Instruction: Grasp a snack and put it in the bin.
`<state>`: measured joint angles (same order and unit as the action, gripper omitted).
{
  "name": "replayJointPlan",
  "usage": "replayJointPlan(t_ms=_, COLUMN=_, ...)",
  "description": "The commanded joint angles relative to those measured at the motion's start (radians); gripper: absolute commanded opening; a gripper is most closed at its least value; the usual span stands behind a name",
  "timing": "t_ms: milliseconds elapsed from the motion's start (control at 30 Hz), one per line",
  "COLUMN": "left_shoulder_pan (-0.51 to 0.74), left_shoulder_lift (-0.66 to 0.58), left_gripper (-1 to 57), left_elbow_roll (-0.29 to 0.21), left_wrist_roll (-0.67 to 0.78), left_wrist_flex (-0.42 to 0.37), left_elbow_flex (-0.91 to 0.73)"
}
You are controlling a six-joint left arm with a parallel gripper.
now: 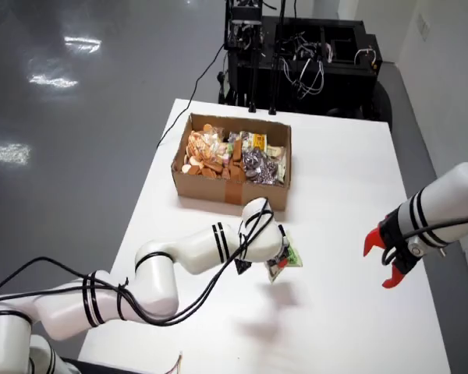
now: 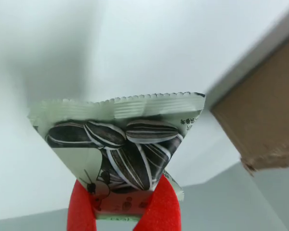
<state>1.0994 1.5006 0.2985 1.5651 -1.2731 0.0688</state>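
Gripper [image 2: 124, 209]: in the view that rides on it, its two red fingers [image 2: 161, 207] are pinching the lower end of the packet between them, closed on it.
Packet [image 2: 118, 144]: a pale green sachet printed with striped sunflower seeds; it is fanning out wide above the fingers, crimped top edge uppermost, held clear of the table.
Packet from above [image 1: 285, 261]: it is hanging at the tip of the working arm, just in front of the box and apart from it, with its shadow falling on the tabletop below and slightly to the left.
Arm [image 1: 195, 253]: white with black bands, it is reaching in from the lower left of the view from above, a black cable running along it.
Table [image 1: 351, 327]: white; it is filling most of both views.
Second arm [image 1: 437, 206]: it is entering from the right edge of the view from above, its red gripper [image 1: 382, 261] hanging with the jaws apart, holding nothing, well apart from the packet.
Box [image 1: 230, 183]: brown cardboard, open-topped, sitting on the table beyond the packet; in the gripper view one corner is showing at the right.
Box contents: orange-brown snacks [image 1: 205, 152] are lying in its left half, silvery and yellowish packets [image 1: 261, 160] in its right half.
Far end: a black equipment rack [image 1: 304, 54] with cables is standing past the table on a shiny grey floor.
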Motion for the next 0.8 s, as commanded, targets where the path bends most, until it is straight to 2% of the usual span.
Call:
replayJointPlan(t_ms=33, left_shoulder_pan=-0.029, left_shoulder_lift=-0.003, left_gripper=3.2, left_elbow_roll=0.015, left_wrist_roll=-0.127, left_wrist_flex=-0.004, left_elbow_flex=0.053)
replayJointPlan(t_ms=400, left_shoulder_pan=-0.114, left_shoulder_lift=-0.009, left_gripper=3.5, left_elbow_roll=0.034, left_wrist_roll=-0.415, left_wrist_flex=-0.017, left_elbow_flex=0.175)
replayJointPlan(t_ms=800, left_shoulder_pan=-0.209, left_shoulder_lift=-0.011, left_gripper=3.6, left_elbow_roll=0.085, left_wrist_roll=-0.642, left_wrist_flex=-0.021, left_elbow_flex=0.27)
